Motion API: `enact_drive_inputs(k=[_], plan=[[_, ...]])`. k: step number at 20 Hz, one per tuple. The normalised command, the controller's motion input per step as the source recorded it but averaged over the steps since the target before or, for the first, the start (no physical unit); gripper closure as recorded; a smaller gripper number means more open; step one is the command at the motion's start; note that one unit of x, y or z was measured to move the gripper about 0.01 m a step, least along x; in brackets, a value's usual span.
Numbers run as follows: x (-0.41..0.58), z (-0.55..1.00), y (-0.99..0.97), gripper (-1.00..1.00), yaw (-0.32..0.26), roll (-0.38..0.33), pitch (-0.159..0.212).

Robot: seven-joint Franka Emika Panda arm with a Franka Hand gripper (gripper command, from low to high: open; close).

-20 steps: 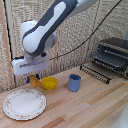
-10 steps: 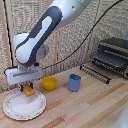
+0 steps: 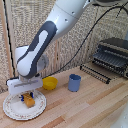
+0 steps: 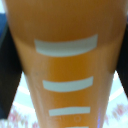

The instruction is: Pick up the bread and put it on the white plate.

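One white boxy claw with two short dark blue fingers, ending a bulky white and grey robot arm, hangs low over the large round white plate with a faint patterned rim. Claw clamped on the small orange-brown oblong loaf, fingers on either side of it. Loaf sits over the middle of the plate; whether its underside touches the plate cannot be told from the exterior view. Wrist view: loaf fills nearly the whole picture, orange with pale crosswise stripes, blurred; dark finger surfaces flank it at both edges, patterned plate rim shows past it.

Plate lies on the light wooden desk, toward the exterior view's left. Small round yellow bowl stands just beside the plate, blue cup near the bowl on the side away from the plate. Dark toaster oven with wire rack sits at the exterior view's right, well apart from the plate.
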Motion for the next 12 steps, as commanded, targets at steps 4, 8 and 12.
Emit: enact_drive_inputs(k=[4,8,12], plan=[[0.124,0.18,0.00,-1.00,0.000,0.048,0.000],[0.110,0.60,-0.04,-1.00,0.003,0.068,0.034],[0.089,0.66,-0.15,-1.00,0.001,0.036,0.041]])
